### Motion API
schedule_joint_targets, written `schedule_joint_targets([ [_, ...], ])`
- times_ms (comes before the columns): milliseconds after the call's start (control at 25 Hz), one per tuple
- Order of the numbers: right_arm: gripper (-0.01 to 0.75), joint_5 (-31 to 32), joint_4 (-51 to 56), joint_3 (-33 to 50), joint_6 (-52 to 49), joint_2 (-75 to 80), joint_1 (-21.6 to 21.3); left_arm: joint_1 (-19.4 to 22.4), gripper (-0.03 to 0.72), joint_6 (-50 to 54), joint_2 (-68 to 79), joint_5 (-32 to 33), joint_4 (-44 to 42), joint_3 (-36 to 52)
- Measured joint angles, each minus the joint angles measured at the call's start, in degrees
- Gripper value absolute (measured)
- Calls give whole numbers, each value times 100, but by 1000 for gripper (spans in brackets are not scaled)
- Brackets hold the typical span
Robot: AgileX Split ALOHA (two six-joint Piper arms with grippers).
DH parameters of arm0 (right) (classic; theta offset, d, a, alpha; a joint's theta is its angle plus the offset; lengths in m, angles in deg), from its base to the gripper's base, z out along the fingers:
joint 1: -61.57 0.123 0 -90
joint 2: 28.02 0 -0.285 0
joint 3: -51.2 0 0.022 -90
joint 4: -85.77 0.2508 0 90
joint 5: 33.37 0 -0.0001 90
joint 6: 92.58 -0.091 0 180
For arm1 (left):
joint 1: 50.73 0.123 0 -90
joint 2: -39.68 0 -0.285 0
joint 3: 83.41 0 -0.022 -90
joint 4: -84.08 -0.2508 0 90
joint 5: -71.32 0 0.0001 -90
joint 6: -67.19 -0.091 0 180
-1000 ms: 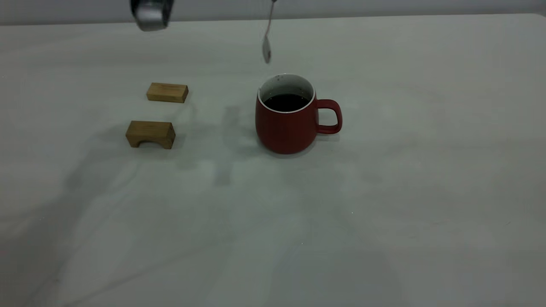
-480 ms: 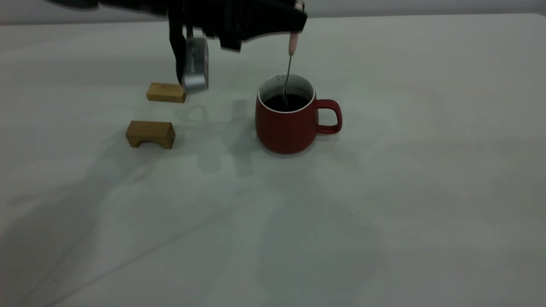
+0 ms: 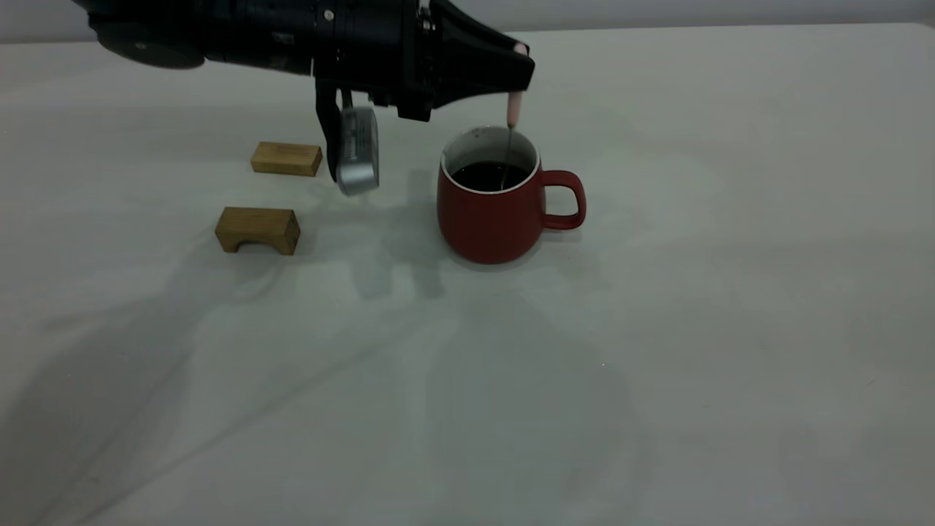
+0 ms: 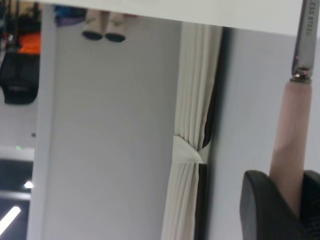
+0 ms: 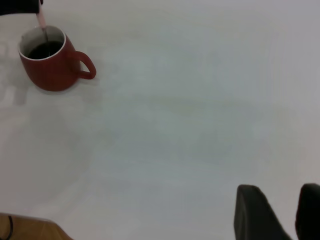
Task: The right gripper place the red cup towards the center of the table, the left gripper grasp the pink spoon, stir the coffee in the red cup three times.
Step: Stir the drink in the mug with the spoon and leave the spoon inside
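Pale, matte and off-white, the desk (image 3: 730, 292) runs wide under both arms, with a light wall behind its far edge.

Above the far middle of the desk the left hand (image 3: 520, 60) reaches in from the left side, its fingers clamped on the top of the pink spoon (image 3: 514, 109). The spoon hangs nearly upright: a pale pink handle, then a thin grey metal neck that drops past the white rim, with the bowl out of sight in the drink. The left wrist view shows the same pink handle pinched between two dark pads (image 4: 260, 200).

Directly below stands the red cup (image 3: 497, 212), a rounded dark red matte mug with a white inside and rim, its loop handle turned to the right side. It sits upright near the middle of the desk, a little toward the far edge. The coffee (image 3: 488, 175) is nearly black and lies well under the rim.

So the cup seems already placed and the spoon already grasped and dipped; stirring looks to be the step in hand, and how many of the three turns are done cannot be told.

The right hand (image 5: 277, 212) is parked well apart from the cup over bare desk, its fingers apart and holding nothing.

Two tan wooden blocks (image 3: 286, 158) lie toward the left, one with an arch cut.
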Motion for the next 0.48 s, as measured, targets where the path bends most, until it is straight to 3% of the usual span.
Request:
schedule_joint_targets([
  [200, 241, 0, 0, 0, 0, 0, 0, -1, 180, 332, -11, -232, -513, -30],
  [360, 241, 0, 0, 0, 0, 0, 0, -6, 180, -614, -15, -549, -484, -41],
  [480, 241, 0, 0, 0, 0, 0, 0, -6, 179, -1052, 7, -434, -170, -47],
])
